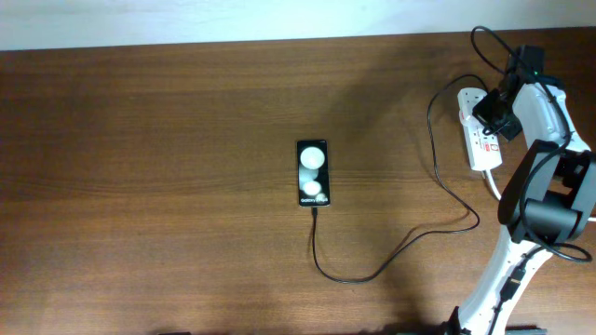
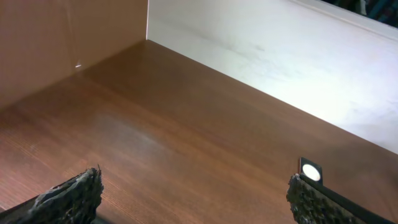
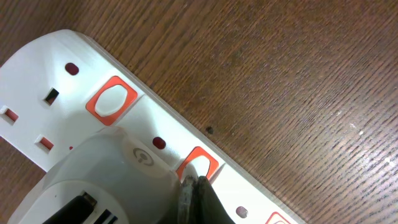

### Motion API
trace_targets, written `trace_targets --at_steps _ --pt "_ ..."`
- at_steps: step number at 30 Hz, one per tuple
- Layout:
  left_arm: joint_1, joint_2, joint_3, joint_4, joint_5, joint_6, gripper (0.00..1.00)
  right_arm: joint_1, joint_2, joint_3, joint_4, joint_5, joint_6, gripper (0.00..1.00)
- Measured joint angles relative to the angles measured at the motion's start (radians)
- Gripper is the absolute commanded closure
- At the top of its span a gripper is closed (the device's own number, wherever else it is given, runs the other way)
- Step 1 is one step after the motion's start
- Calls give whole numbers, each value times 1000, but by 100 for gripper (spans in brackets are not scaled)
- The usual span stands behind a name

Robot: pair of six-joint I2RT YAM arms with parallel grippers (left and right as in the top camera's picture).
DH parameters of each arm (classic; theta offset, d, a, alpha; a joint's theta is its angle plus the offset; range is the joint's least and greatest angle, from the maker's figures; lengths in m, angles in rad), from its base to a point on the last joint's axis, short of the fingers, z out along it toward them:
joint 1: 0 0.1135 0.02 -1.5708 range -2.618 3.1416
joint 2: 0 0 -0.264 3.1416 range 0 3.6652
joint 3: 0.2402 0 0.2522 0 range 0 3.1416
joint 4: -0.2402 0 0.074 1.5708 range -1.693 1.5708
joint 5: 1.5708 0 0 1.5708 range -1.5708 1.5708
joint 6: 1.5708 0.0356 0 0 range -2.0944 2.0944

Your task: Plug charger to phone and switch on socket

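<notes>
The right gripper (image 3: 194,190) has its two fingers pressed tight together, with nothing held between them. The tips touch a red switch (image 3: 200,163) on the socket (image 3: 31,81). Just beside the fingers, a big white plug (image 3: 106,180) sits in the socket. Seen from above, the socket lies near the right edge of the table (image 1: 168,186), under the right gripper. The charger (image 1: 358,280) runs from the socket in a long loose curve across the table to the phone (image 1: 313,173). Its tip meets the phone's near end. The phone lies flat in the middle of the table, well apart from the socket. The left gripper (image 2: 194,186) is wide open over bare table and holds nothing.
</notes>
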Motion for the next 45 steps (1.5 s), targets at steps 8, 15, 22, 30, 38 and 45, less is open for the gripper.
trace_targets --at_steps 8,15,22,30,38,45 --pt "0 0 0 0 0 0 1 -3 2 21 -40 3 -22 96" --pt "0 0 0 0 0 0 1 -12 2 60 -36 47 -92 96" --pt "0 0 0 0 0 0 1 -13 3 51 -24 1 -94 96" --pt "0 0 0 0 0 0 1 -21 27 45 -12 -26 -93 96" --pt "0 0 0 0 0 0 1 -33 27 47 -34 -79 -93 96" --pt "0 0 0 0 0 0 1 -28 27 51 -56 -86 -93 96"
